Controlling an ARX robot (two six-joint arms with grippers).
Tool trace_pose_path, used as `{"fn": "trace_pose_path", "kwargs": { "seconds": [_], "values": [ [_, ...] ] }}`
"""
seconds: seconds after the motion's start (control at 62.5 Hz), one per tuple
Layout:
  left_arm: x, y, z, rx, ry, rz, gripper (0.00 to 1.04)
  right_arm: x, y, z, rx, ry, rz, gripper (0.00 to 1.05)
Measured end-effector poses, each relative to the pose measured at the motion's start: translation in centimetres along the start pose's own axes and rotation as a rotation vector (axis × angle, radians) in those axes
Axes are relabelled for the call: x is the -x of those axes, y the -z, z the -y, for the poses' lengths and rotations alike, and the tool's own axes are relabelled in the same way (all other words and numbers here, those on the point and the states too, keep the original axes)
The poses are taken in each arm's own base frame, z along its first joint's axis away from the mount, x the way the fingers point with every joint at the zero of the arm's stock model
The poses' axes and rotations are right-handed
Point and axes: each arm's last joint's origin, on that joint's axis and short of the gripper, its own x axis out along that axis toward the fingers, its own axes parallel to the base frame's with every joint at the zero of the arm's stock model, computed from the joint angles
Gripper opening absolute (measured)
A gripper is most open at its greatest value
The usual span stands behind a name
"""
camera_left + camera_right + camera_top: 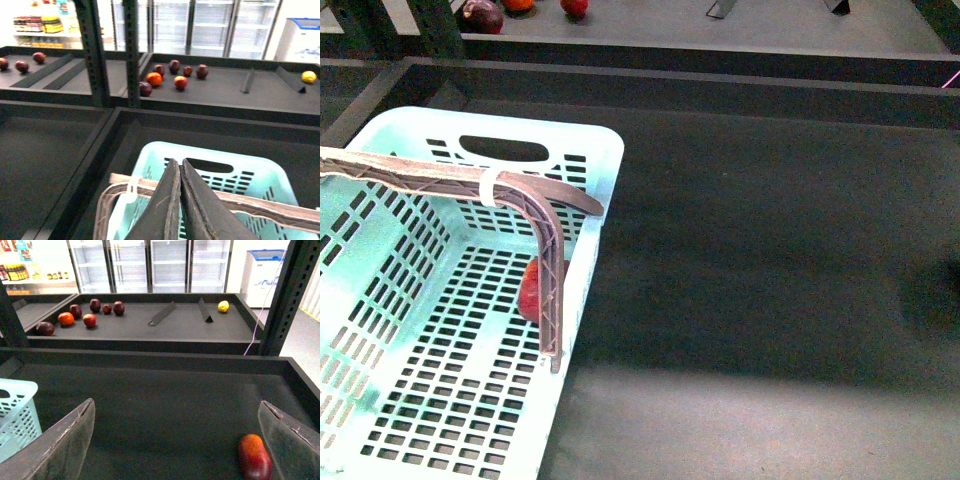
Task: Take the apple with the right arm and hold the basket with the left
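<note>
My left gripper [180, 200] clenched above basket [590, 160]; right gripper [175, 440] released, apple [255, 456] near one finger on tray floor.

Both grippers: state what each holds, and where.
Left gripper: shut on the pale turquoise plastic basket's brown handle. Right gripper: open, holding nothing.

Body camera downward, wrist cameras shelfward, basket [380, 330] shared.

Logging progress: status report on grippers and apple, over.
Left gripper shut over basket handle. Right gripper open, empty. Apple on tray close by, ungrasped. No obstruction seen.
</note>
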Motion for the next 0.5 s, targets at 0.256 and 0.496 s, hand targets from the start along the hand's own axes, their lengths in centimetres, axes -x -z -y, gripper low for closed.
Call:
{"fn": "trace_pose_path", "kwargs": {
  "seconds": [0.256, 0.496],
  "values": [
    [1.1, 0.5, -0.1, -0.001, 0.005, 0.017, 0.03, 0.0, 0.0, 0.0, 0.0, 0.0, 0.0, 0.96],
    [1.9, 0.3, -0.1, -0.001, 0.005, 0.024, 0.03, 0.0, 0.0, 0.0, 0.0, 0.0, 0.0, 0.96]
  ]
}}
